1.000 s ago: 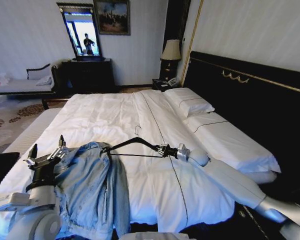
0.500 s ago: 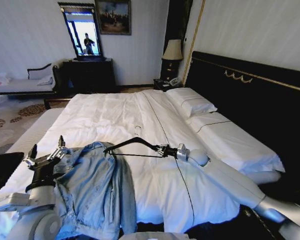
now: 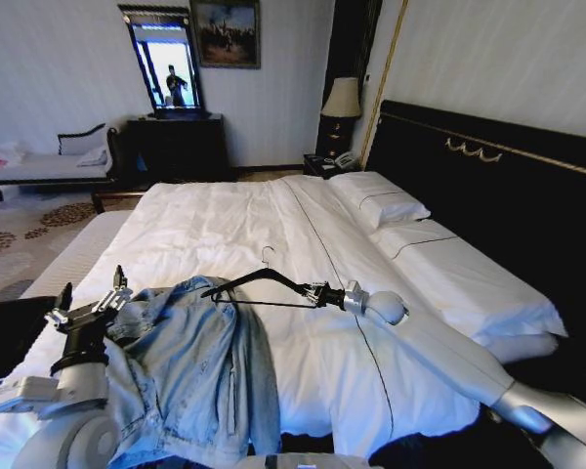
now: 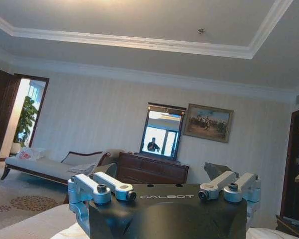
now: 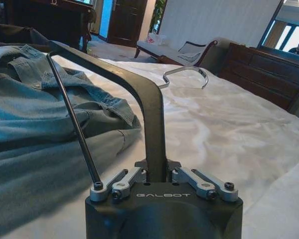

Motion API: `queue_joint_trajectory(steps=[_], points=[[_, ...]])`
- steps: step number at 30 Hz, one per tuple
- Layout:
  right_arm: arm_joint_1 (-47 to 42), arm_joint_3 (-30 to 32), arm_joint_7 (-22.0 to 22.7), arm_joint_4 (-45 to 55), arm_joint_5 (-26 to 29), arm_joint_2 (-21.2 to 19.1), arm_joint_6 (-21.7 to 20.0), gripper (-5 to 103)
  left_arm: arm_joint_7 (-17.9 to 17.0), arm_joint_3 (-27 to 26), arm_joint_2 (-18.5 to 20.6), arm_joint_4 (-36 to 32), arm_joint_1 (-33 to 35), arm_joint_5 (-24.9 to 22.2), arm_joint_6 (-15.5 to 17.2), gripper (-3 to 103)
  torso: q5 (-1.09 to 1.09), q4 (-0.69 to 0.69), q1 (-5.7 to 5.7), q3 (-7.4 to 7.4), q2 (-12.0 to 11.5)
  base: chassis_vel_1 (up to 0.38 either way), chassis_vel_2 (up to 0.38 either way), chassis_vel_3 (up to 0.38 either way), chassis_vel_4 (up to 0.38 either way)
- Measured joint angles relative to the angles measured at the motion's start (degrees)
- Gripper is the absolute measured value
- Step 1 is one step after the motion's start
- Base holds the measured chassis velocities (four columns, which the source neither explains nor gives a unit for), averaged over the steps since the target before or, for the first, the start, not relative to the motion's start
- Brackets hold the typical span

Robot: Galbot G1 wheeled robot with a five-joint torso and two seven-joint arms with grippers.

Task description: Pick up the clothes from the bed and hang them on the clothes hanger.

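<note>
- Striped pale walls, a dark dresser [image 3: 176, 147] with a tall mirror [image 3: 162, 61] and a framed painting [image 3: 225, 32] stood behind the bed [image 3: 225, 220], whose white sheets filled most of the head view.
- Lifted just above the sheets near the foot of the bed was the clothes hanger [image 3: 259, 285]: thin, black and triangular, its slim metal hook [image 3: 267, 256] pointing toward the far side of the bed.
- One end of the hanger reached the collar of a pale blue denim jacket [image 3: 190, 362], which lay spread open on the near left part of the bed, its hem hanging over the edge.
- Reaching in low from the right, the right arm stretched nearly level across the mattress, and the right gripper [image 3: 321, 294] was clamped on the hanger's other shoulder end; the right wrist view showed the fingers [image 5: 123, 180] pinched around the black bar.
- At the jacket's left side the left gripper [image 3: 88, 301] pointed upward, its fingers [image 4: 100, 185] spread apart and grasping nothing.
- Behind the pillows rose a tall black headboard [image 3: 508, 195] with gold trim, and a lamp [image 3: 341, 99] stood in the corner beside it.
</note>
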Motion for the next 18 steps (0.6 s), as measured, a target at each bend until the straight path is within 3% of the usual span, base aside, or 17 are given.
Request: queue_joint_trajectory(steps=[18], points=[[0.45, -0.67, 0.37, -0.65, 0.56, 0.67, 0.18, 18, -0.01, 0.05, 0.04, 0.53, -0.28, 0.04, -0.01, 100, 0.0, 0.0, 0.0, 0.0, 0.0, 0.112, 0.144, -0.108, -0.142]])
